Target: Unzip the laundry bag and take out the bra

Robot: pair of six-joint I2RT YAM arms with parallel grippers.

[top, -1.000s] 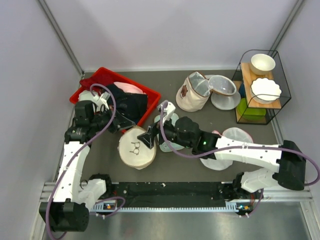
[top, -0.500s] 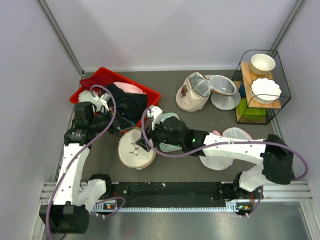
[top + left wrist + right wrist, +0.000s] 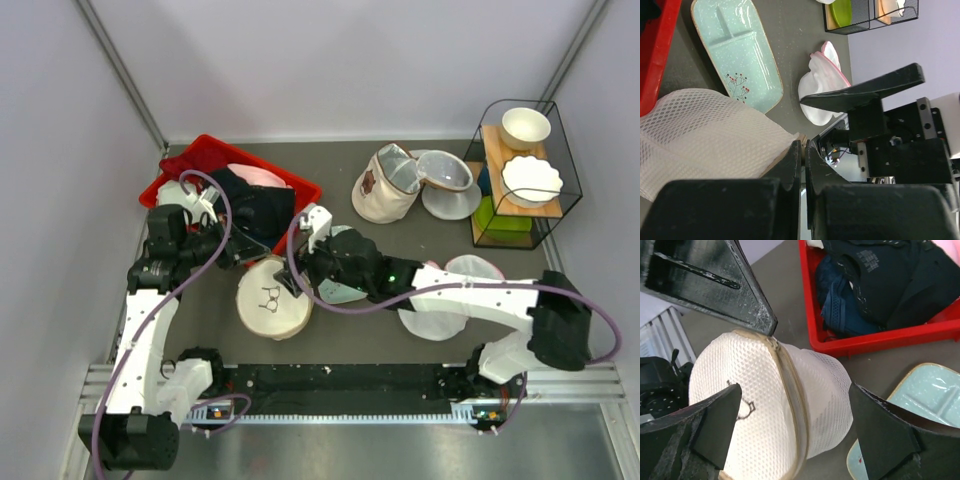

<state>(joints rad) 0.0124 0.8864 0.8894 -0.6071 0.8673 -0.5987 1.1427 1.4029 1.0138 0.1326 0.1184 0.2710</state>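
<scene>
The laundry bag (image 3: 272,300) stands upright in front of the red tray, its bra icon facing up. It is a cream drum, and its beige zipper (image 3: 785,370) around the rim is closed. My left gripper (image 3: 252,256) is at the bag's far-left edge. In the left wrist view it (image 3: 804,145) is shut on a beige zipper tab beside the mesh wall (image 3: 705,130). My right gripper (image 3: 290,283) is open at the bag's right side. In its wrist view it (image 3: 792,390) straddles the bag (image 3: 765,410) without touching. The bra is hidden.
The red tray (image 3: 205,148) behind the bag holds a black garment (image 3: 255,205). A light blue plate (image 3: 340,292) lies under my right arm. A beige pouch (image 3: 385,190) sits further back, pink-trimmed mesh bags (image 3: 445,185) under my right arm, a wire rack (image 3: 525,175) with bowls at the right.
My right arm swung left and brought its open gripper closer over the bag's right side. The bag shifted slightly. My left gripper stayed at the bag's edge.
</scene>
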